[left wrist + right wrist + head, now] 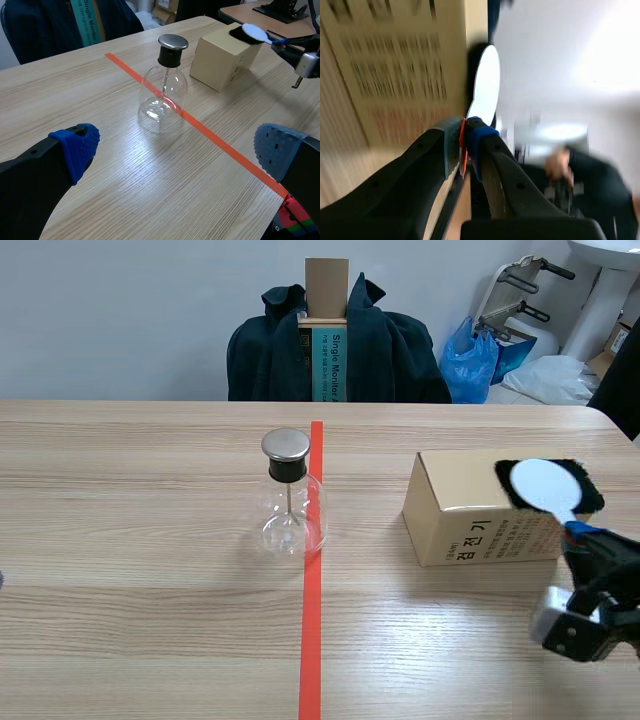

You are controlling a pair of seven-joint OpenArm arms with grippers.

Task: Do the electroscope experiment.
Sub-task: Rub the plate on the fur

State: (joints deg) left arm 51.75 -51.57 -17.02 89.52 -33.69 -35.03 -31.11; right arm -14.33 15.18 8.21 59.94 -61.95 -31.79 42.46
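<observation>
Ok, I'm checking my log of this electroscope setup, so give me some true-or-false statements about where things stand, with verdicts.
1. The electroscope flask stands upright, partly on the red tape line. True.
2. The white disc touches the flask. False: it lies over the black cloth on the cardboard box, apart from the flask.
3. The left jaws are open, holding nothing. True.
4. The right jaws are open. False: they are shut on the white disc's handle.
</observation>
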